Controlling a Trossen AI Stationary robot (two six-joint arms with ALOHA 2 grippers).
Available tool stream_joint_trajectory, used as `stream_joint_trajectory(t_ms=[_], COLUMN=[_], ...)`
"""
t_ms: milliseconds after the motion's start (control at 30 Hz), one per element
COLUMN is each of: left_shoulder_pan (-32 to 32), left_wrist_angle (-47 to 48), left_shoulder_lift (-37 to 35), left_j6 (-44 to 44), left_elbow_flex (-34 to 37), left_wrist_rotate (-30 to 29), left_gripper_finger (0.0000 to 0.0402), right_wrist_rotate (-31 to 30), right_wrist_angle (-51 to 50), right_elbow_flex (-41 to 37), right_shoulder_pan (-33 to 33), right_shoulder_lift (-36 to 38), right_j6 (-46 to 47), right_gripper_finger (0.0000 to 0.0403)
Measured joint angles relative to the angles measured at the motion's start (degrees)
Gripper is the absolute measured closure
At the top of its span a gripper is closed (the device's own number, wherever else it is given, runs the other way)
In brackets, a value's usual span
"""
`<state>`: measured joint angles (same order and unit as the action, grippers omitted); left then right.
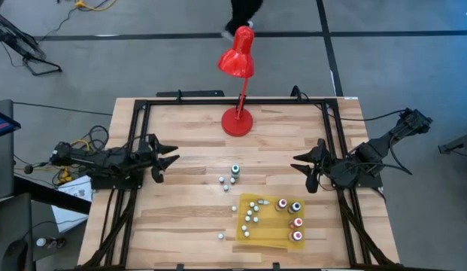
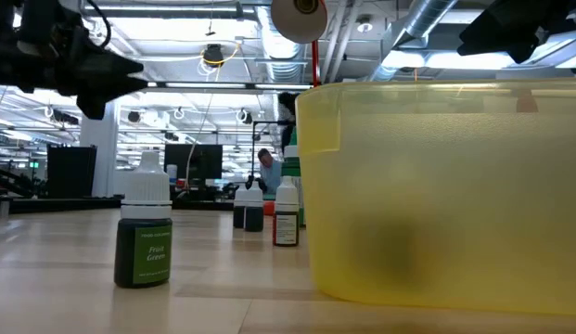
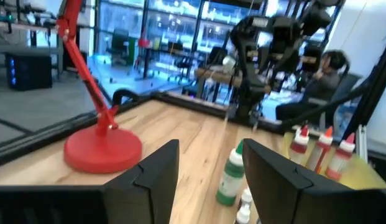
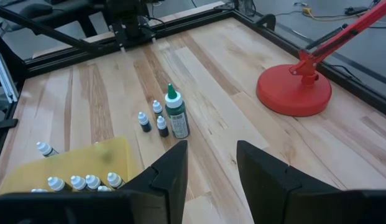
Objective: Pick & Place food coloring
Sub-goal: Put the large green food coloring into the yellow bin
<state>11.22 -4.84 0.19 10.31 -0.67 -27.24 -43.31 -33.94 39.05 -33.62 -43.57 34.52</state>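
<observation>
Several food coloring bottles stand upright in the yellow tray (image 1: pixel 267 226), among them red-filled ones (image 1: pixel 296 235). A taller green bottle (image 1: pixel 235 172) (image 4: pixel 176 115) and three tiny bottles (image 4: pixel 143 121) stand on the wood beyond the tray's far left corner. Two more tiny bottles (image 1: pixel 234 208) (image 1: pixel 220 235) stand left of the tray. My left gripper (image 1: pixel 167 162) (image 3: pixel 208 180) hovers open at the table's left, pointing level toward the green bottle (image 3: pixel 230 174). My right gripper (image 1: pixel 304 169) (image 4: pixel 211 165) hovers open at the right, tipped down toward the same cluster.
A red desk lamp stands on its round base (image 1: pixel 237 121) at the table's far middle. A black frame (image 1: pixel 218 102) runs along the table's edges. Bare wood lies between the grippers and the bottle cluster. A person sits in the room beyond (image 3: pixel 329 68).
</observation>
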Motion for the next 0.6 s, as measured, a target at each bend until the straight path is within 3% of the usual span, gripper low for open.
stream_joint_trajectory(t_ms=[600], left_shoulder_pan=[0.0], left_wrist_angle=[-0.53], left_shoulder_lift=[1.7], left_j6=[-1.62], left_elbow_flex=[0.11], left_wrist_rotate=[-2.58], left_gripper_finger=[0.0233], right_wrist_rotate=[0.0], right_wrist_angle=[0.12], right_elbow_flex=[0.0], right_shoulder_pan=[0.0], right_shoulder_lift=[-0.02], right_j6=[0.0], right_gripper_finger=[0.0274])
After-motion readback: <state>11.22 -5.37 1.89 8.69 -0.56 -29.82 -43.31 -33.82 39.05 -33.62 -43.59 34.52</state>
